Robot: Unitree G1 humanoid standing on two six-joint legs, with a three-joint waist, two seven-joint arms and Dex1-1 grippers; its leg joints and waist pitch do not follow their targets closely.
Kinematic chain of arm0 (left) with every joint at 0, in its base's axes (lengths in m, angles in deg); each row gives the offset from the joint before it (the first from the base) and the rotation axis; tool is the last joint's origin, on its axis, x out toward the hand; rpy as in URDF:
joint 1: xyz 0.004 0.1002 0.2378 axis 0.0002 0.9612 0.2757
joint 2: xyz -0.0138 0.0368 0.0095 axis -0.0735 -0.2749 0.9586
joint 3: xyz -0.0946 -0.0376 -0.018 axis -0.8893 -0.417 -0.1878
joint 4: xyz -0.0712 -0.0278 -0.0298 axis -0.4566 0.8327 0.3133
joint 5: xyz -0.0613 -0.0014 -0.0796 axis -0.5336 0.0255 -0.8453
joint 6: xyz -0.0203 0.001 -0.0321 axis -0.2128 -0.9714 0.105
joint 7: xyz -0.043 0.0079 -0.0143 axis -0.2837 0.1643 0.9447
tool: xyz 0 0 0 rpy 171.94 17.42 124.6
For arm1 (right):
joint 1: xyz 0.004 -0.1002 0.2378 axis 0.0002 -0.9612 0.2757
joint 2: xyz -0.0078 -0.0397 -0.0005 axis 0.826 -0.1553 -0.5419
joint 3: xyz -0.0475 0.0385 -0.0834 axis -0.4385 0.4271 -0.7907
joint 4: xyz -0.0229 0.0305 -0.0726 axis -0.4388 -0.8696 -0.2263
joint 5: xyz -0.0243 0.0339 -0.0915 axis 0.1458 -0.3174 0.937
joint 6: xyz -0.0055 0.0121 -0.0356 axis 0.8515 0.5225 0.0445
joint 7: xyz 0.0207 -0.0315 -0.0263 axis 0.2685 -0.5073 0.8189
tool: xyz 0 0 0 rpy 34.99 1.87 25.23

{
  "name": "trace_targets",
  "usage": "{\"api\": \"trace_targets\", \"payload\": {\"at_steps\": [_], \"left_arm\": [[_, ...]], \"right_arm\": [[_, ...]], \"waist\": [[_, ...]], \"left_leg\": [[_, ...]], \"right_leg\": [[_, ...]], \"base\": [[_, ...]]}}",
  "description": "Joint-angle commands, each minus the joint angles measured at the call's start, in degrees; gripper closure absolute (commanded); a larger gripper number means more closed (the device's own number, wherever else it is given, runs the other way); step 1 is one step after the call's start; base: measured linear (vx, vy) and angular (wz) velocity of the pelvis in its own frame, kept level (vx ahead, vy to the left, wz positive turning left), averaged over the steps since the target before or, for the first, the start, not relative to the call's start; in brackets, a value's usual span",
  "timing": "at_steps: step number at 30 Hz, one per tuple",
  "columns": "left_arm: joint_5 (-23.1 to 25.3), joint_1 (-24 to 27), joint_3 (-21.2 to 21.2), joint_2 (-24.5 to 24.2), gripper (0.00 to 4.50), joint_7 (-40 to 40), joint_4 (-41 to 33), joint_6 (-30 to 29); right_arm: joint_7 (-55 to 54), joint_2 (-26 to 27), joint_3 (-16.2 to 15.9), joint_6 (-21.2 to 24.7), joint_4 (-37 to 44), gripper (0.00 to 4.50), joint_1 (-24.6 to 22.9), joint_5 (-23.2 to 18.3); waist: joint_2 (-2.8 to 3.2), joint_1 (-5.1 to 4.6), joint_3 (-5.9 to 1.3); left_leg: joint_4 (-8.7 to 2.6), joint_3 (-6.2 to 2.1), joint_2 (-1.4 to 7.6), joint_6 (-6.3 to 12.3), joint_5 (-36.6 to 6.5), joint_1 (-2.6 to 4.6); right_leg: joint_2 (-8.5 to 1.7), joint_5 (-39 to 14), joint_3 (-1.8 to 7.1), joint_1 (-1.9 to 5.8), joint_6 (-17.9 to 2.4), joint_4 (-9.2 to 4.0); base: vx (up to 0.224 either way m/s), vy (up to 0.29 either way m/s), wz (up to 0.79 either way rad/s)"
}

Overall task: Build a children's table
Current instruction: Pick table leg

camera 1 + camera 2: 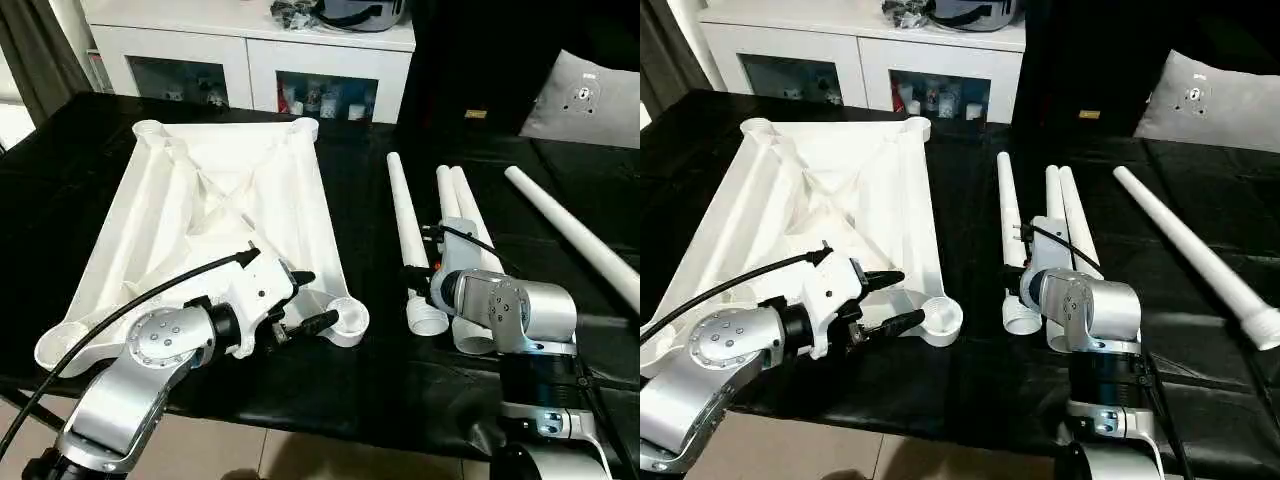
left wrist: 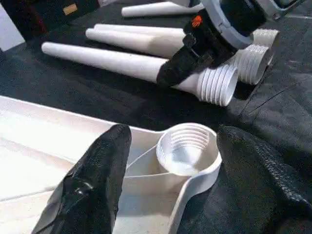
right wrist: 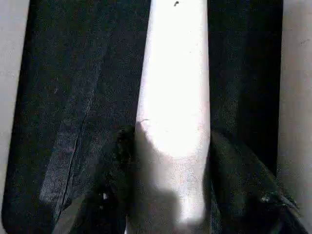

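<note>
Our left gripper (image 1: 305,300) sits open around the near threaded corner socket (image 2: 186,148) of the upside-down white ribbed plastic tabletop (image 1: 230,210) on the black table. Our right gripper (image 3: 168,161) is clamped on a white tapered tube leg (image 1: 410,235). We reckon next we lift it and screw it in.

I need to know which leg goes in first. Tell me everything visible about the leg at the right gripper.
The leg is a long tapered white plastic tube lying flat on the black table, its wide ribbed threaded end toward the robot. The right gripper has a black finger on either side of it near that end. It lies leftmost of four legs, beside the tabletop's corner socket.
</note>
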Motion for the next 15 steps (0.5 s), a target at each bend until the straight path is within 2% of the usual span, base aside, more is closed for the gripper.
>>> {"api": "trace_targets", "payload": {"at_steps": [1, 9, 12, 14, 15], "left_arm": [[0.8, -0.2, 0.3, 0.1, 1.33, -0.7, 0.1, 1.0], [1.9, -0.4, -0.2, 0.6, 1.33, -2.6, 1.5, 2.4], [2.0, -0.5, -0.1, 0.7, 1.33, -2.7, 1.6, 2.5], [2.1, -0.4, -0.1, 0.9, 1.33, -3.3, 1.5, 2.6], [2.1, -0.4, -0.2, 0.9, 1.33, -3.4, 1.5, 2.6]], "right_arm": [[-0.7, 0.6, 0.5, -1.6, -0.8, 2.56, -1.0, -0.1], [-0.2, 1.3, 1.0, -7.3, 0.9, 2.58, -2.2, -0.6], [-0.1, 1.2, 0.7, -8.0, 1.0, 2.59, -2.4, -0.5], [0.3, 1.3, 0.0, -11.4, 1.5, 2.59, -3.2, -0.2], [0.4, 1.3, -0.1, -11.5, 1.5, 2.59, -3.3, -0.3]], "waist": [[0.58, -0.21, -2.82], [0.64, -0.21, -2.93], [0.61, -0.22, -2.89], [0.60, -0.22, -2.84], [0.60, -0.23, -2.82]], "left_leg": [[-4.85, -0.58, 3.05, -4.38, -7.7, 0.18], [-4.75, -0.57, 3.01, -3.97, -6.2, 0.11], [-4.78, -0.56, 3.04, -3.94, -7.0, 0.12], [-4.82, -0.56, 3.09, -3.84, -7.5, 0.07], [-4.82, -0.57, 3.09, -3.74, -7.6, 0.07]], "right_leg": [[-3.84, -5.9, 2.34, 1.96, -8.7, -4.12], [-3.75, -2.8, 2.29, 2.08, -9.1, -3.87], [-3.81, -3.8, 2.32, 2.06, -9.0, -4.00], [-3.84, -4.5, 2.32, 2.02, -9.1, -4.06], [-3.83, -4.7, 2.34, 2.02, -9.1, -4.09]], "base": [[0.000, 0.000, 0.00], [0.000, 0.000, 0.00], [0.000, 0.000, 0.00], [0.000, 0.000, 0.00], [0.000, 0.000, 0.00]]}}
